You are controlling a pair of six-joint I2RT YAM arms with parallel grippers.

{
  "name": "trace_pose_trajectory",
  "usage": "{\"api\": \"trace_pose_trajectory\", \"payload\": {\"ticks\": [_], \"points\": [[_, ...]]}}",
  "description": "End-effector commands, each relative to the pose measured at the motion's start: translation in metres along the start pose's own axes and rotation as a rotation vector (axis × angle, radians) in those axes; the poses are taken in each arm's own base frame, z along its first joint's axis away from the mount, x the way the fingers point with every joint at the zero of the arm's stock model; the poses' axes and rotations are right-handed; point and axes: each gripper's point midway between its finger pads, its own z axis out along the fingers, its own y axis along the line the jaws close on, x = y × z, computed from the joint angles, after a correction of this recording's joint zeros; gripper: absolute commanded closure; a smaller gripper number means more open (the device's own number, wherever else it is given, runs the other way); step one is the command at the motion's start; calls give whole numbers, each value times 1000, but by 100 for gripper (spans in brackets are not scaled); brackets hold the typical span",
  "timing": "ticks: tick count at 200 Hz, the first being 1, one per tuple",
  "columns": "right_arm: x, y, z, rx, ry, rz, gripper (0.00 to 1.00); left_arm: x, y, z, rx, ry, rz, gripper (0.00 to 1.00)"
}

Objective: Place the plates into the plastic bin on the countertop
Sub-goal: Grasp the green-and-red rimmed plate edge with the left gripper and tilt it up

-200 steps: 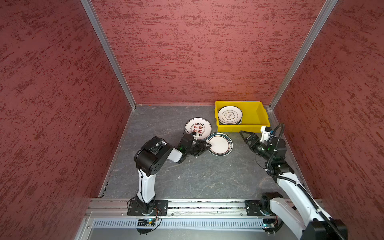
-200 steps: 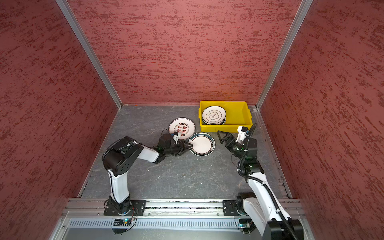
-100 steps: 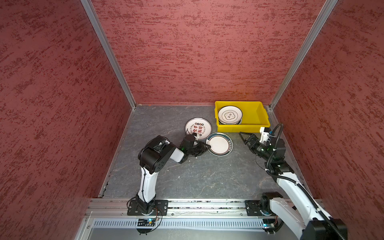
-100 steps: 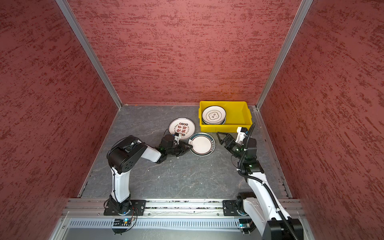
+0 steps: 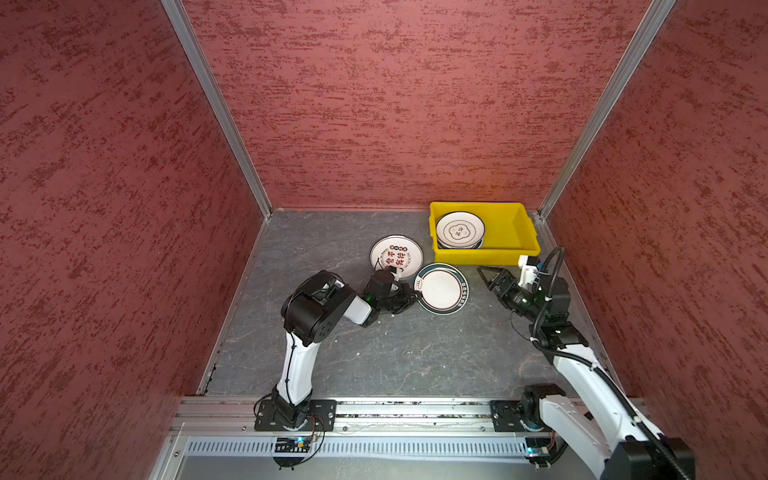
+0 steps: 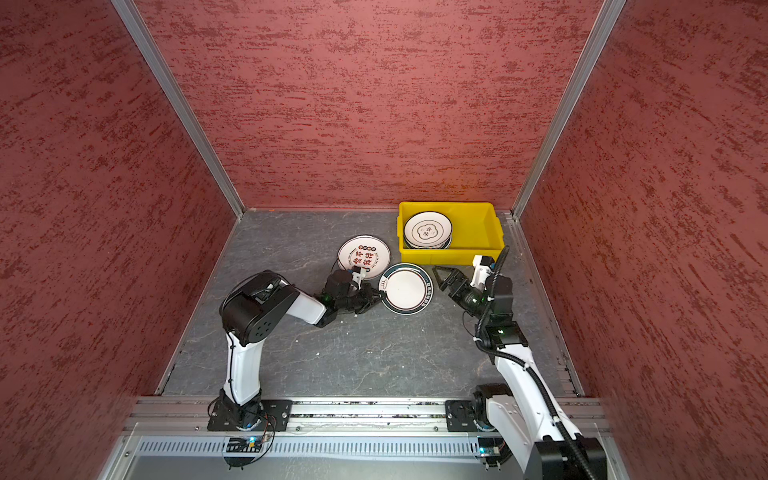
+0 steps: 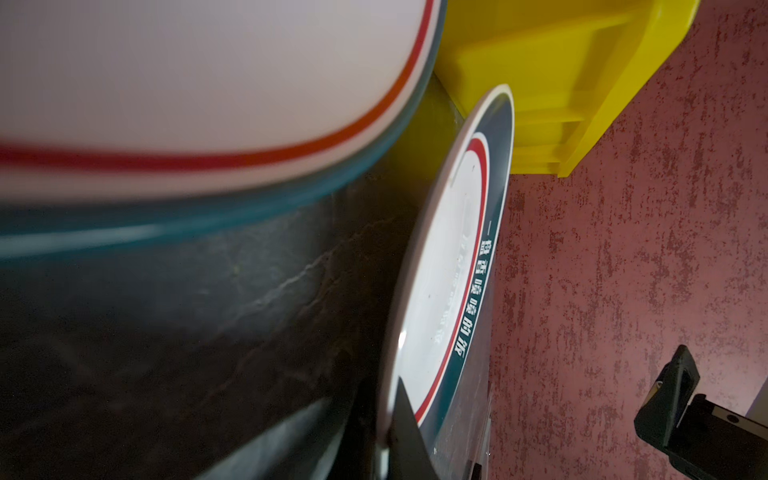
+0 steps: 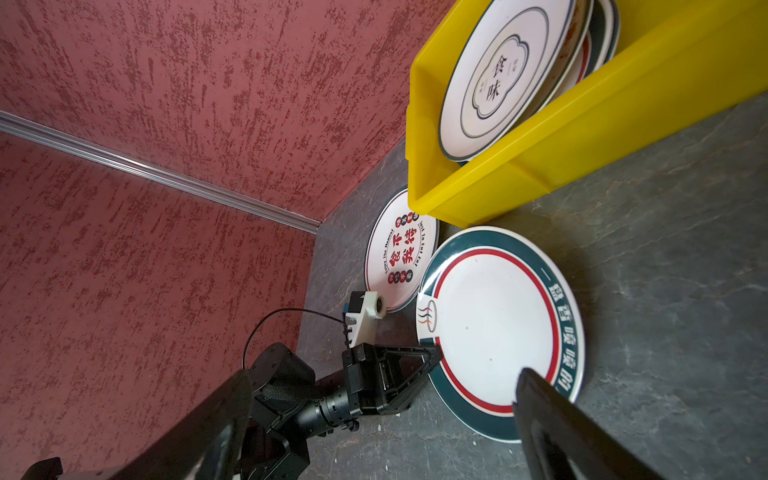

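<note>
Now our left pincer [image 5: 409, 296] clamps the green-rimmed plate [image 5: 441, 288] by its rim, the only graspable edge, on the counter [image 5: 374, 353] beside the yellow bin [image 5: 486, 254]; our right pincer [image 5: 489, 277] gapes empty, likely to help.

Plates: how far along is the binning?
Done: a stack of plates sits in the yellow bin. In hand: the left gripper is shut on the edge of the green-rimmed plate; the right gripper is open. Remaining: that plate and the red-lettered plate on the countertop.
</note>
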Motion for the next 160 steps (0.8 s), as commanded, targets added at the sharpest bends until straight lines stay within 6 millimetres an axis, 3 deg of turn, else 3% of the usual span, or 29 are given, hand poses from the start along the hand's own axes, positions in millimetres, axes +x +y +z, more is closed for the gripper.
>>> {"api": "trace_pose_trajectory", "payload": {"ticks": [1,160], "points": [[3,-3,-3,6,4,-10,1,6,5,2,-8,14,9,96],[5,-10,-2,14,0,-9,1,6,-17,-16,35,-9,29,100]]}}
